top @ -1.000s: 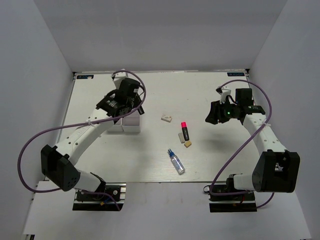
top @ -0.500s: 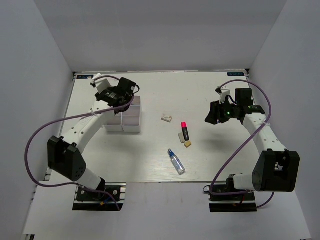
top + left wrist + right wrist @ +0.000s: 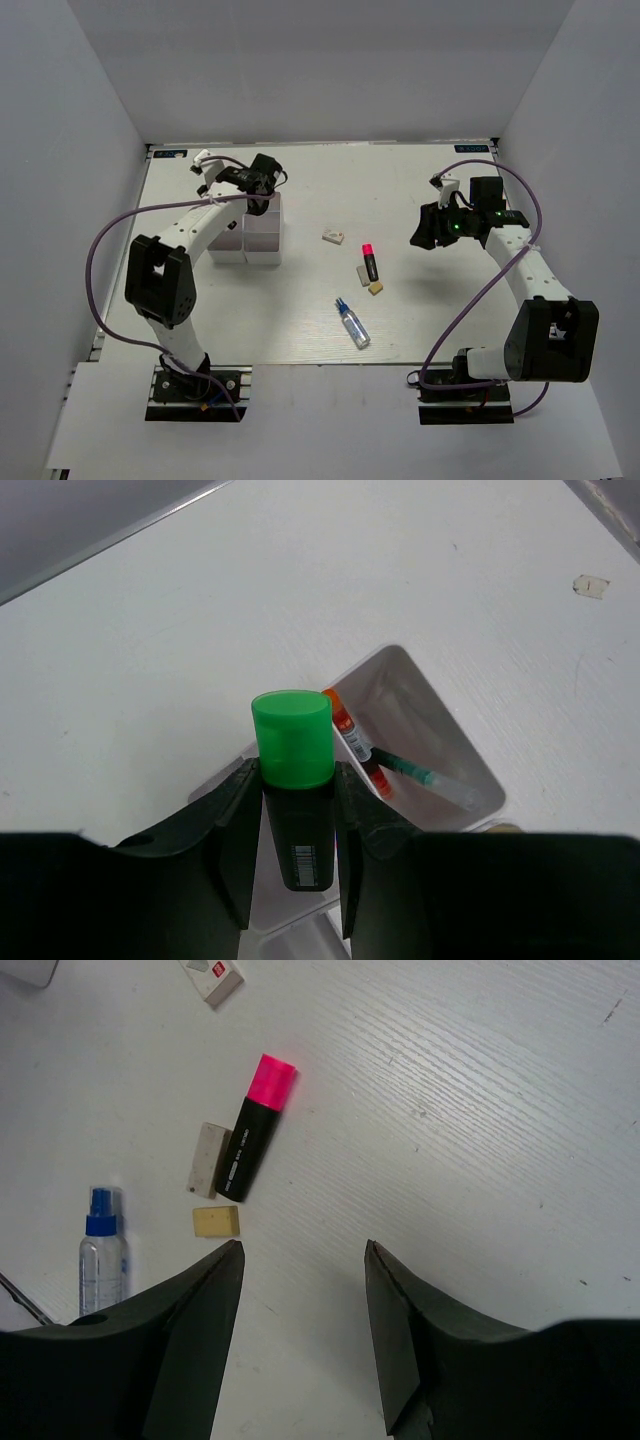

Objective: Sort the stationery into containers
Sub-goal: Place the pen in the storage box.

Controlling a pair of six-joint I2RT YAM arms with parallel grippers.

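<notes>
Two jaws of the left gripper (image 3: 295, 810) pinch the green-capped highlighter (image 3: 293, 742) over the organizer box (image 3: 447, 735). The right gripper (image 3: 303, 1260) hangs spread near the red-capped highlighter (image 3: 257, 1132) on the white table (image 3: 400, 180), which is enclosed by grey walls (image 3: 320, 70).

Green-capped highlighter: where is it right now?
In the left wrist view, the left pincer grips the green-capped highlighter over the organizer box, by its compartment holding thin pens, at the table's far left.
</notes>
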